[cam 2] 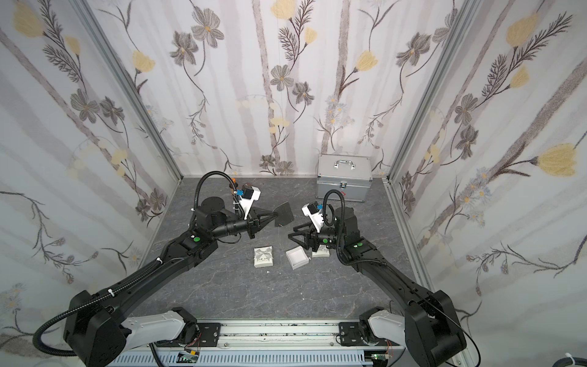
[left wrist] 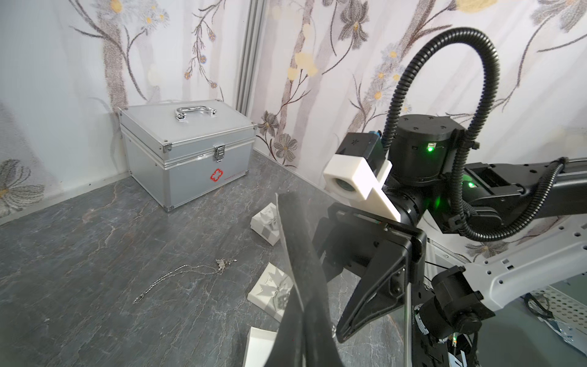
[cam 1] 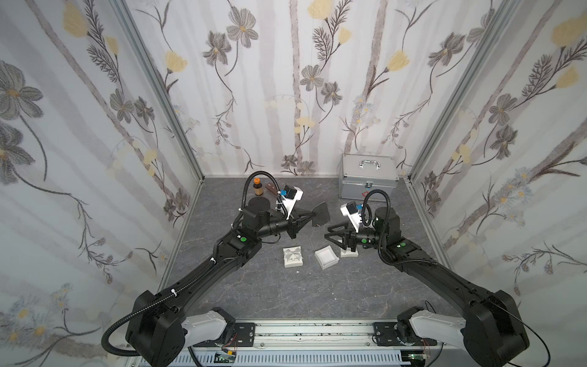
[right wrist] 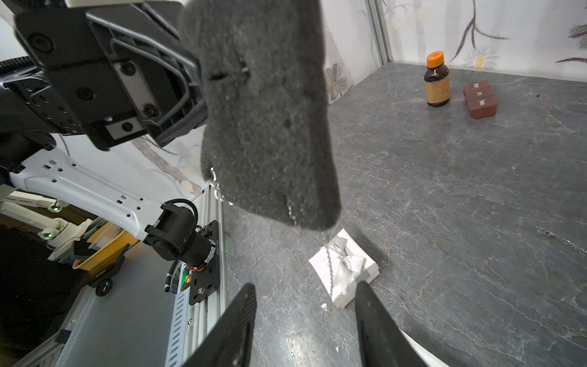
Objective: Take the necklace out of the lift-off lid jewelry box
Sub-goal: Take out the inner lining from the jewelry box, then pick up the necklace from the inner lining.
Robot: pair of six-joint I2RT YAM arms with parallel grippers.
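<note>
Right wrist view: fine silvery chain necklace hangs vertically from dark grey foam pad clenched in left gripper, between parted, empty jaws of right gripper.

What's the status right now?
Left gripper shut on pad, raised. Right gripper open, empty. Necklace dangles from pad, not yet free. Another chain lies on table.

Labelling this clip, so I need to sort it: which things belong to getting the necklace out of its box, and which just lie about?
Job: necklace, hanging from the dark foam pad; left claw, shut on the pad; right claw, open; open white box.
Lying about: silver case; brown bottle; brown pill box.
</note>
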